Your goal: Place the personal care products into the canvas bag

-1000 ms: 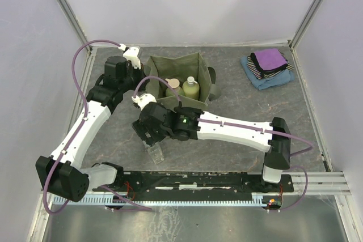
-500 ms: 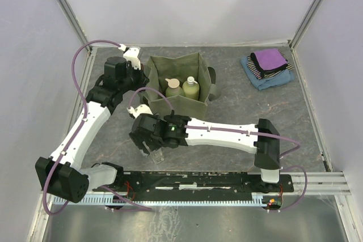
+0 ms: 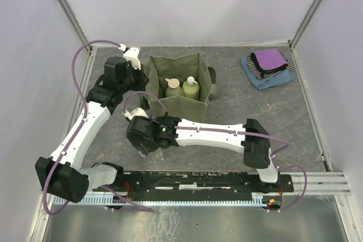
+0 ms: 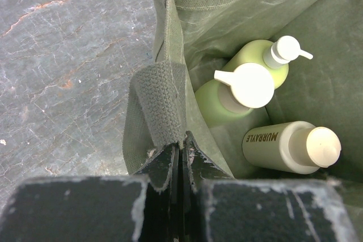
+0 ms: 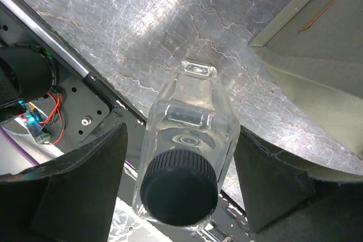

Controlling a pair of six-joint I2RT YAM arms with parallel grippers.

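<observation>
At 12 o'clock on the grey stone-patterned table (image 3: 244, 103), a little left of centre: a boxy olive-green canvas bag (image 3: 190, 107), mouth open upward. Held at its 9 o'clock wall by the left gripper (image 4: 181, 145), jaws pressed fully together on the fabric just below a woven webbing handle (image 4: 161, 106). Already inside the bag, in the left wrist view: a yellow-green bottle with a white pump (image 4: 252, 58); touching it at 7 o'clock, a round green bottle with a peach cap (image 4: 214, 105); at 5 o'clock, a cream jar-like bottle (image 4: 275, 143) printed MURAYLE, standing upright with its cap toward 3 o'clock. Outside, at 7 o'clock from the bag and near the table's front edge: a clear square bottle with a dark cap (image 3: 157, 156), cap end toward the right wrist camera. Straddled by the right gripper (image 5: 182, 135), jaws spread wide, with one dark finger (image 5: 85, 179) at 9 o'clock of the bottle and the other at 3 o'clock. Clear gap on the 9 o'clock side; contact on the 3 o'clock side impossible to tell; nothing clamped. Well apart at 2 o'clock, in the table's far right corner: a stack of folded purple, striped and blue cloths (image 3: 266, 65).
</observation>
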